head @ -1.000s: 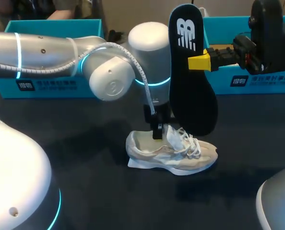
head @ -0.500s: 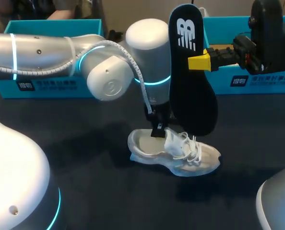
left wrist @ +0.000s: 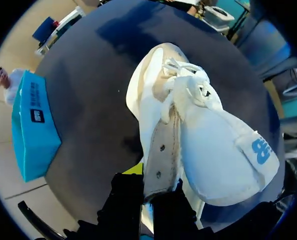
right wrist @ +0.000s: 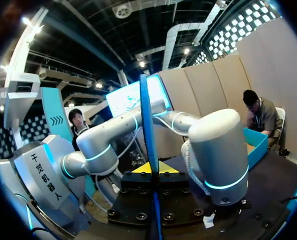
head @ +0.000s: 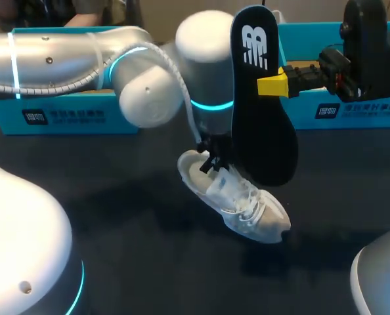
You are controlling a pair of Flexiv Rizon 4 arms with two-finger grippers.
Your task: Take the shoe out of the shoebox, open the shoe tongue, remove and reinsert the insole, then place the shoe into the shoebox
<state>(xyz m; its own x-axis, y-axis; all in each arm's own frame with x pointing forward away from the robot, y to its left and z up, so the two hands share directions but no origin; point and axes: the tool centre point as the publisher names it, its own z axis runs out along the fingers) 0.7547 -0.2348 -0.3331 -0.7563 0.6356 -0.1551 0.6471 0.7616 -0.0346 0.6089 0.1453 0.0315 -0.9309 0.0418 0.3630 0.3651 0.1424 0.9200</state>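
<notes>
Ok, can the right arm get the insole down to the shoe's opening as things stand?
Probably, but it looks tight. The right gripper holds the insole upright, its lower end close by the shoe. The left gripper clamps the shoe's collar, and the left arm stands directly over the opening.

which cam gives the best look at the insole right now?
Head view: the insole faces the camera full length, upright, pinched by the right gripper. Right wrist view sees it only edge-on, a thin blue strip in that gripper. Left wrist view shows the shoe, no insole.
</notes>
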